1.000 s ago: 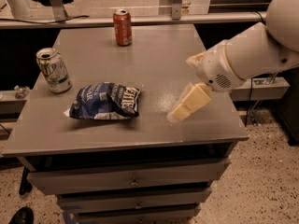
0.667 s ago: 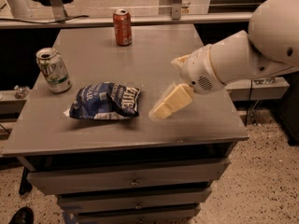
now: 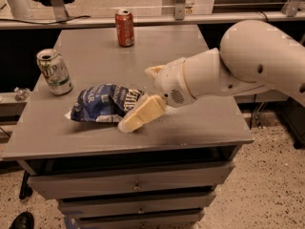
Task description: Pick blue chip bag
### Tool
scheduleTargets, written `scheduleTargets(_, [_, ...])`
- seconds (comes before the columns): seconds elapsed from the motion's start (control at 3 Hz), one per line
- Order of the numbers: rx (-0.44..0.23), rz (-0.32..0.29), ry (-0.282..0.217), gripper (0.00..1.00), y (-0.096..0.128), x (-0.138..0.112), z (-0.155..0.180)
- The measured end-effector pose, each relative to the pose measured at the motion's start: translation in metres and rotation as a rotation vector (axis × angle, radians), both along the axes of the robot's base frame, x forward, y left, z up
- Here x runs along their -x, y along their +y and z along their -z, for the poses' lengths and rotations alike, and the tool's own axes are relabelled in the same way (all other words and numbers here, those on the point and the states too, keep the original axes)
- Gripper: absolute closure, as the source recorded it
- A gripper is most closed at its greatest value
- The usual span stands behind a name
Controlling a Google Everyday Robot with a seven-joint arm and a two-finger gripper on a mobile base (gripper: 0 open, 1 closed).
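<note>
Blue chip bag (image 3: pixel 97 104) flat on grey cabinet top (image 3: pixel 205 123); gripper (image 3: pixel 138 98) at bag's right end, jaws spread wide, near finger (image 3: pixel 142 113) overlapping bag's right edge.

End effector (image 3: pixel 138 99) spread, at blue chip bag (image 3: pixel 97 104) right end.

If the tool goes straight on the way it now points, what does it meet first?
Most likely the blue chip bag: the tool points down-left at its right end, just above the table, though depth is unclear.

End effector (image 3: pixel 137 98) low, centre-left, fingers (image 3: pixel 143 113) spread
</note>
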State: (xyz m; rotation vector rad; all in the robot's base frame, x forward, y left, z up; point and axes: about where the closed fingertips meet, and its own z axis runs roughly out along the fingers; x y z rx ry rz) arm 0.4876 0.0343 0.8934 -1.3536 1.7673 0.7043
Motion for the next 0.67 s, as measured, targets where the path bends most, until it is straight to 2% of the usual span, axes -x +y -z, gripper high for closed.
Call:
scheduleTargets(0.33, [-0.031, -0.030, 0.011, 0.00, 0.028, 0.006, 0.012])
scheduleTargets(0.67, [-0.035, -0.039, 0.016, 0.18, 0.050, 0.002, 0.028])
